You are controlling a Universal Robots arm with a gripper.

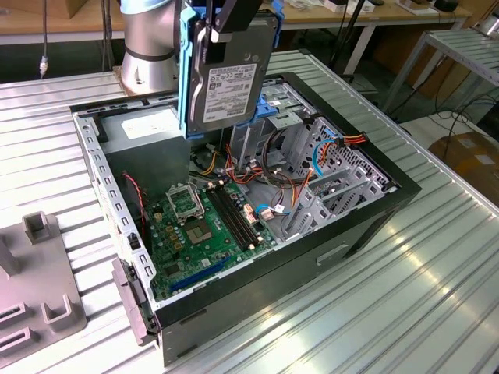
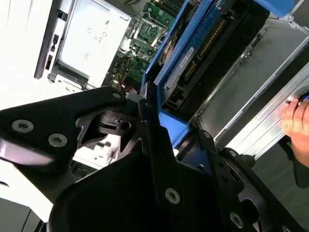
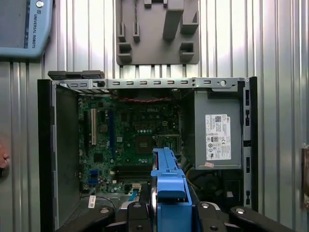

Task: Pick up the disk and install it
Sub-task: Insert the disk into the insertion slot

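The disk [image 1: 230,78], a grey metal drive with a white label in bright blue rails, hangs upright above the back of the open computer case [image 1: 366,226]. My gripper [image 1: 224,27] is shut on its top edge, with black fingers on either side. In the second wrist view, the disk [image 2: 193,53] runs edge-on away from the gripper [image 2: 149,121]. The first wrist view looks straight down past the disk's blue rail [image 3: 168,188] into the case. The grey metal drive cage [image 1: 327,183] with a blue bracket [image 1: 274,105] stands inside the case, below and toward the exterior view's right of the disk.
A green motherboard [image 1: 207,226] with loose cables lies on the case floor, and a power supply [image 3: 217,135] sits in one corner. A grey fixture [image 1: 43,288] rests on the ribbed metal table. A person's hand [image 2: 297,118] is near the case. A pendant [image 3: 24,26] lies beyond it.
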